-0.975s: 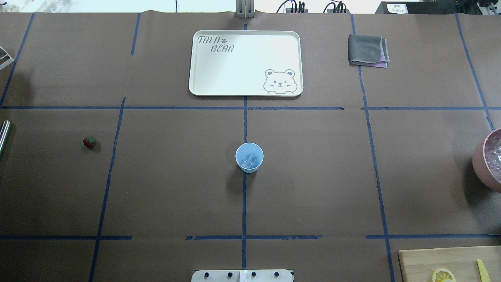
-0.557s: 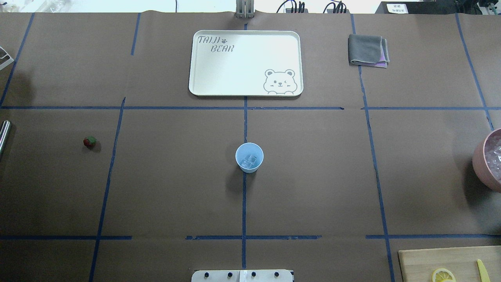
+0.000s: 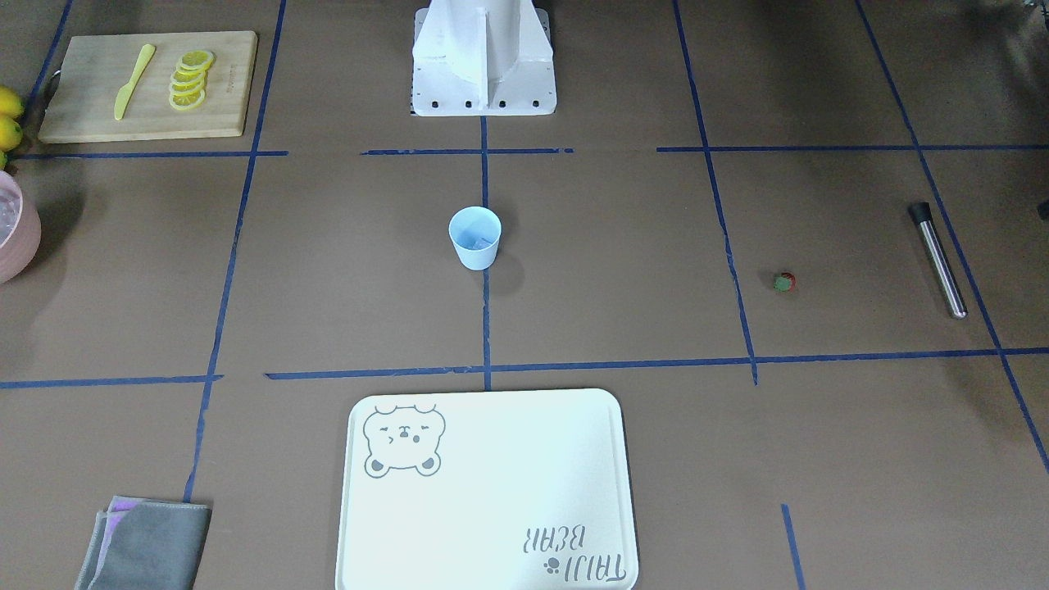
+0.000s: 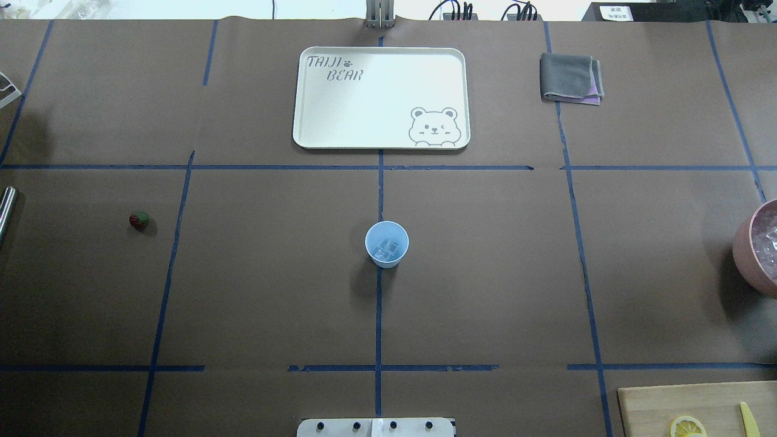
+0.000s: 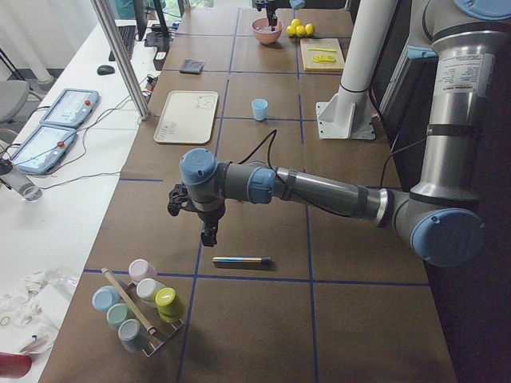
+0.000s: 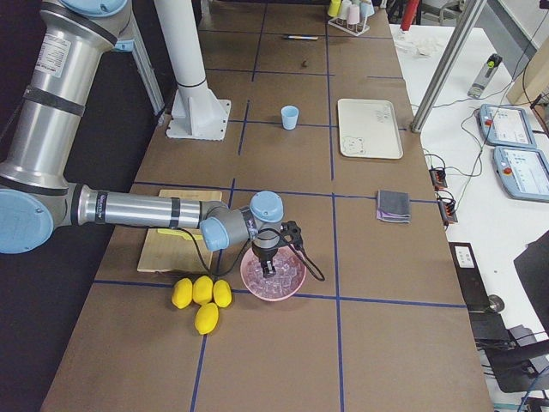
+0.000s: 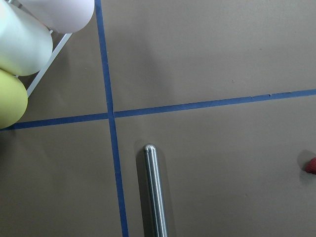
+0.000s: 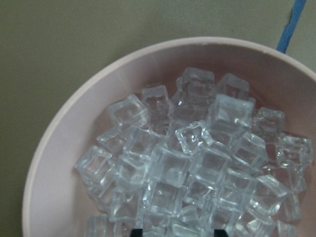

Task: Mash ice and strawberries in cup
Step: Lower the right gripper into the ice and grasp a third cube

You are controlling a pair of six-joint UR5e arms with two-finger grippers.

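The pale blue cup (image 4: 386,244) stands upright at the table's middle with a few cubes of ice (image 4: 386,249) in it. A pink bowl (image 8: 59,143) at the robot's right end holds many more cubes of ice (image 8: 197,168). My right gripper (image 6: 271,269) hangs just over that bowl, and its dark fingertips (image 8: 138,232) show spread apart, open. The small red strawberry (image 4: 139,220) lies on the paper far to the left. My left gripper (image 5: 209,231) hovers above a metal muddler (image 7: 155,192). Its fingers show in no close view, so I cannot tell its state.
A white bear tray (image 4: 381,97) and a folded grey cloth (image 4: 570,77) lie on the far side. A wooden board (image 3: 147,86) holds lemon slices and a yellow knife, with whole lemons (image 6: 199,296) near the bowl. A rack of coloured cups (image 5: 140,307) stands at the left end.
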